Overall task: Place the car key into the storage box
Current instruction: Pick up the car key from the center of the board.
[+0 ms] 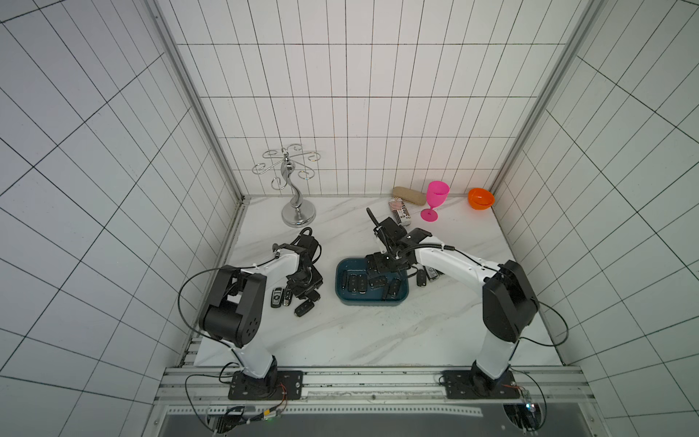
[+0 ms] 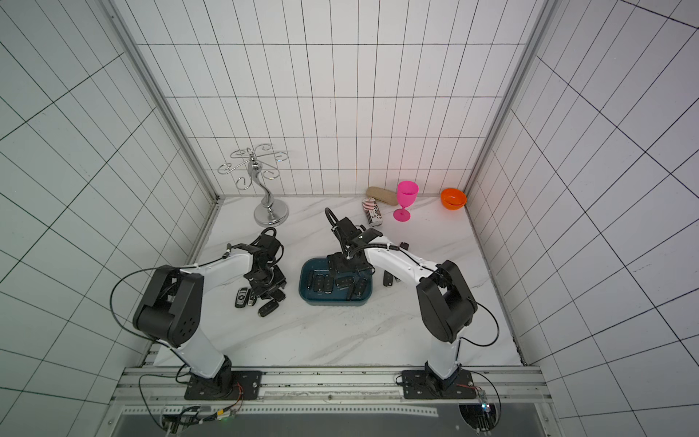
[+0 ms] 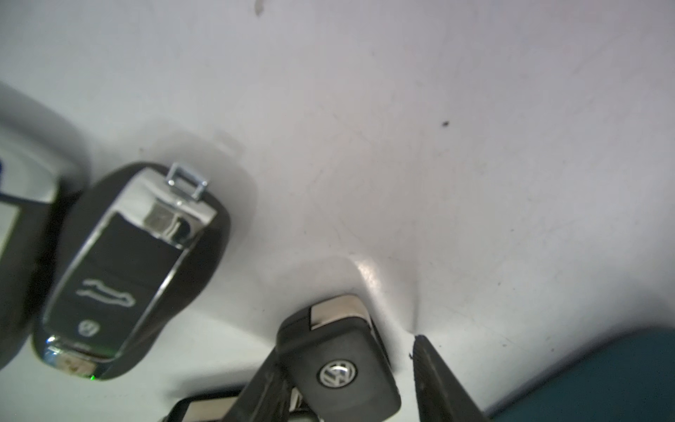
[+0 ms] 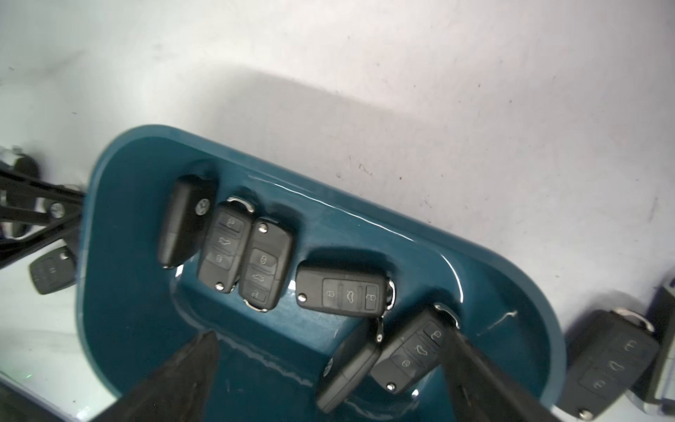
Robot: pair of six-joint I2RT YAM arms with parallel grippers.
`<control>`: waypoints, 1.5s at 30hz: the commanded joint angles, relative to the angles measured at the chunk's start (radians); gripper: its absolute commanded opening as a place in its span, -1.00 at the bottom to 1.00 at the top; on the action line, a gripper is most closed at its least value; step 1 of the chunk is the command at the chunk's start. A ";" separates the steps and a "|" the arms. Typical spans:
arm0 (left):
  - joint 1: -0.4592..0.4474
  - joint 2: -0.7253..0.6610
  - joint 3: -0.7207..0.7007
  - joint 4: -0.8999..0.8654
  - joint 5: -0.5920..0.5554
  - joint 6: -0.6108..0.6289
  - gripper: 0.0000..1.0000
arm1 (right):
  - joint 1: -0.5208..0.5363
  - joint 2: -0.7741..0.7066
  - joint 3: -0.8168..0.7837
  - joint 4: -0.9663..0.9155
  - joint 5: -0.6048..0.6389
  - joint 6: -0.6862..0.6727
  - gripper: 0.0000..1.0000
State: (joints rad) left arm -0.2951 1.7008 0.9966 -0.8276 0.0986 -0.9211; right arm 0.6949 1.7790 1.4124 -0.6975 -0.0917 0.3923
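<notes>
Checking grasp: I see the car key (image 3: 339,365) lying left of the storage box (image 1: 372,302), lengthwise between the half-closed fingers (image 3: 431,372) of the left gripper (image 3: 345,347), one touching, one just apart. Farther off, the right gripper (image 4: 330,332) gapes empty over the box.

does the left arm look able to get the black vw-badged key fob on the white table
Probably yes: the left gripper straddles the black VW-badged key fob, a finger each side, nothing blocking.

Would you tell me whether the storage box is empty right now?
No, several black car keys lie inside the teal storage box in the right wrist view.
</notes>
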 commanded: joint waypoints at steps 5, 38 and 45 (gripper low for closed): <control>0.006 0.071 -0.007 0.100 0.013 0.018 -0.28 | 0.015 -0.147 0.028 -0.087 0.004 0.012 0.97; -0.272 -0.067 0.620 -0.388 -0.022 0.419 -1.00 | -0.689 -0.411 -0.422 -0.009 0.006 0.271 0.97; -0.419 0.110 0.718 -0.428 -0.011 0.455 -1.00 | -0.783 -0.370 -0.408 -0.006 -0.045 0.318 0.98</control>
State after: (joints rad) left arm -0.6872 1.7588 1.6669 -1.2148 0.0849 -0.5030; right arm -0.0589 1.3769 1.0145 -0.7013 -0.0963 0.6643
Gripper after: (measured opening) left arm 0.293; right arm 0.988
